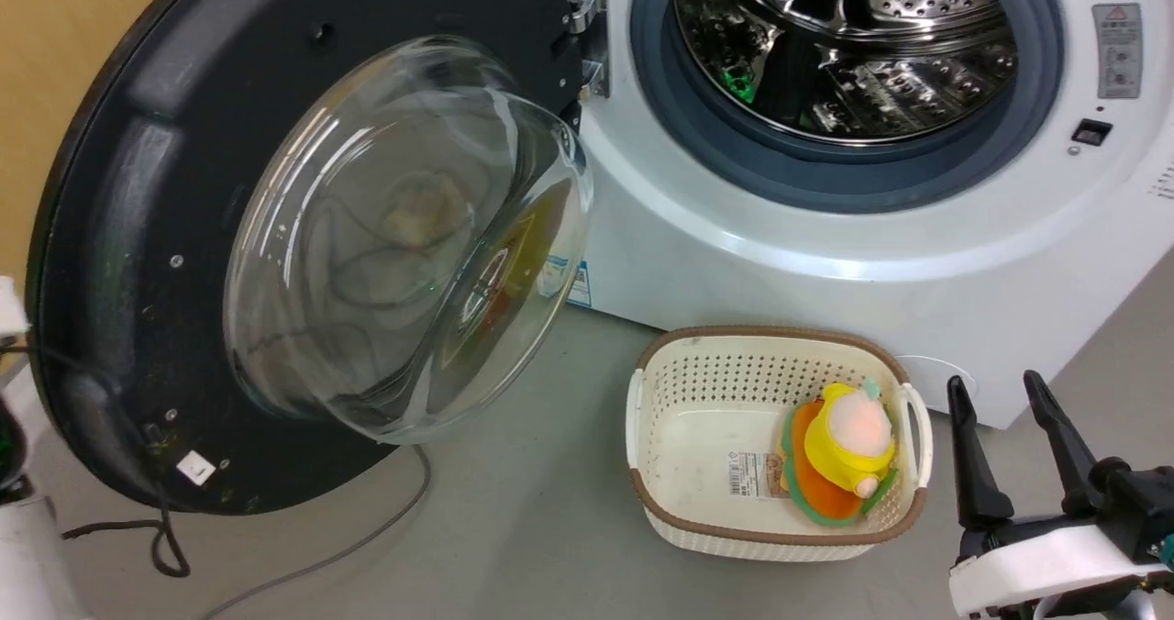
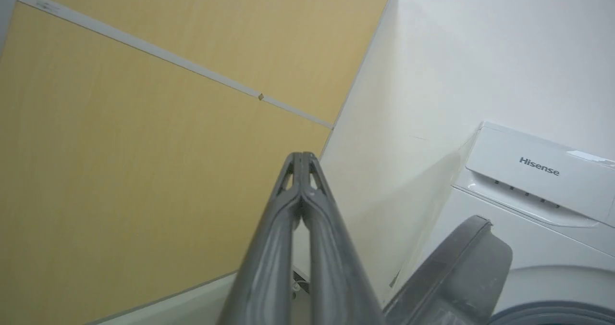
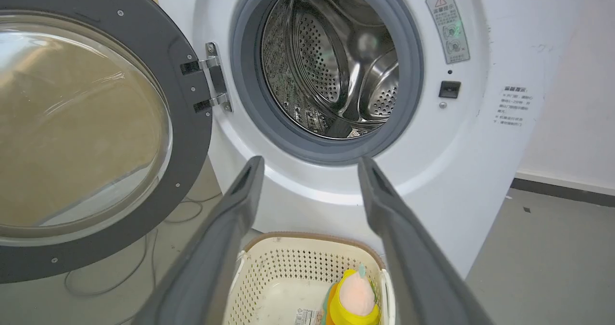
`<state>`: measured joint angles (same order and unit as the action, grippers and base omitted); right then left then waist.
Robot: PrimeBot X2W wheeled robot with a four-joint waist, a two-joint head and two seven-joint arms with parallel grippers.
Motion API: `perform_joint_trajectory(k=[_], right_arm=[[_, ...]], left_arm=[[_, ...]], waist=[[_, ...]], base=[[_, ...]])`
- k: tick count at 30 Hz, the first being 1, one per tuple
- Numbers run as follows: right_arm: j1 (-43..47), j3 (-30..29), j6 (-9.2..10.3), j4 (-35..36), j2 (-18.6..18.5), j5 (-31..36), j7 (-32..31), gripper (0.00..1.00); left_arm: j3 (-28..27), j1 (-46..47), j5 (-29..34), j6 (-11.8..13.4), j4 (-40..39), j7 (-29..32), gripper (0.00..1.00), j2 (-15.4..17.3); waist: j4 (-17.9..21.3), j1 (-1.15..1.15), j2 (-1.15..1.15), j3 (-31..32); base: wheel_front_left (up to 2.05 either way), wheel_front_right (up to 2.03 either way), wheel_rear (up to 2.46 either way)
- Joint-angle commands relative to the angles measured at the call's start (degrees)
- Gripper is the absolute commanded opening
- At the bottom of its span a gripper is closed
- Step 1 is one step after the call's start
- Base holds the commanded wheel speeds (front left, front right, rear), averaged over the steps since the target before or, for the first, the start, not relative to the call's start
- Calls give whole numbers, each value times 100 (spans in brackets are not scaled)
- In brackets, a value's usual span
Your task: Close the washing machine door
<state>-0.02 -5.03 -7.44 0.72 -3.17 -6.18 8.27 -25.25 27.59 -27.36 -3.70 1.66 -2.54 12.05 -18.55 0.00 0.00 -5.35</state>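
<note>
Yellow-tan wood panelling (image 2: 120, 161) is rising at the far left. The left gripper (image 2: 301, 159) is pointing up along it in its wrist view, the two long dark fingers pressed tight together, nothing between them. Moving right, the large round glossy black washing machine door (image 1: 312, 235) is hanging wide open, swung out to the left of the opening. Its bulging clear glass bowl is facing out over the grey floor (image 1: 514, 510). A thin grey cable (image 1: 394, 519) is trailing on the floor beneath it. The silver metal hinge (image 1: 587, 24) is tying the door's right edge to the big white front-loading washing machine (image 1: 734, 253). On we go: the grey rubber gasket (image 1: 825, 175) is ringing the mouth, and the perforated steel drum (image 1: 853, 42) is gleaming inside. Down in front, the cream perforated plastic basket (image 1: 770, 334) is sitting on the floor just before the machine, a yellow and orange soft toy (image 1: 848, 441) lying in its right side. At the far right, the right gripper (image 1: 997, 383) is hovering beside the basket, its fingers spread apart and holding nothing, well apart from the door.
</note>
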Motion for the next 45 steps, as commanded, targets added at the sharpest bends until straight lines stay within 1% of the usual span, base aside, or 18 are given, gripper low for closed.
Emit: perform_joint_trajectory(k=[1,3,6,9,15,18,19,21,25,27,28,30,36,41,45], right_arm=[[-121,-28,-3,24,18,-89,83,100],[-126,-45,-3,21,18,-109,107,100],[-120,-75,-3,22,19,-135,143,100],[-115,-111,-3,25,20,-151,179,100],[-129,-181,-3,52,21,-166,251,100],[-127,-209,-3,63,22,-168,286,100],[-127,-209,-3,63,22,-168,286,100],[-126,-229,-3,68,22,-169,310,100],[-140,-246,-4,77,23,-176,358,100],[-147,-245,-4,75,24,-189,382,100],[-157,-249,-4,76,25,-226,442,100],[-159,-262,-4,79,25,-242,466,100],[-147,-325,-4,87,27,-298,538,100],[-153,-387,-4,78,28,-370,598,100],[-165,-419,-4,61,29,-428,645,100]], left_arm=[[-197,155,-206,-15,181,66,0,101],[-329,173,-393,41,438,236,0,136],[-524,273,-883,138,867,700,0,159],[-733,338,-1334,155,1234,1094,0,196],[-980,208,-1988,-54,1835,1757,0,268],[-957,103,-2272,-151,1984,2079,0,225],[-957,103,-2272,-151,1984,2079,0,225],[-907,24,-2453,-182,2022,2274,0,169],[-663,-198,-2864,-212,1805,2623,0,45],[-564,-333,-3166,-226,1663,2803,0,-48],[-121,-782,-3663,-257,1298,3193,0,-147],[59,-944,-3918,-270,1122,3379,0,-184],[632,-1422,-4521,-308,528,3790,0,-233],[1223,-1822,-5004,-339,-269,4070,0,-301],[1720,-2075,-5260,-364,-859,4185,0,-326]], waist=[[-64,0,0,-28],[-113,0,0,-35],[-186,0,0,-46],[-259,0,0,-66],[-376,0,0,-120],[-439,0,0,-144],[-439,0,0,-144],[-488,0,0,-160],[-583,0,0,-181],[-626,0,0,-179],[-727,0,0,-181],[-770,0,0,-184],[-898,0,0,-200],[-956,0,0,-166],[-934,0,0,-115]], base=[[0,0,0],[0,0,0],[0,0,0],[0,0,0],[0,0,0],[0,0,0],[0,0,0],[0,0,0],[0,0,0],[0,0,0],[0,0,0],[0,0,0],[0,0,0],[0,0,0],[0,0,0]])
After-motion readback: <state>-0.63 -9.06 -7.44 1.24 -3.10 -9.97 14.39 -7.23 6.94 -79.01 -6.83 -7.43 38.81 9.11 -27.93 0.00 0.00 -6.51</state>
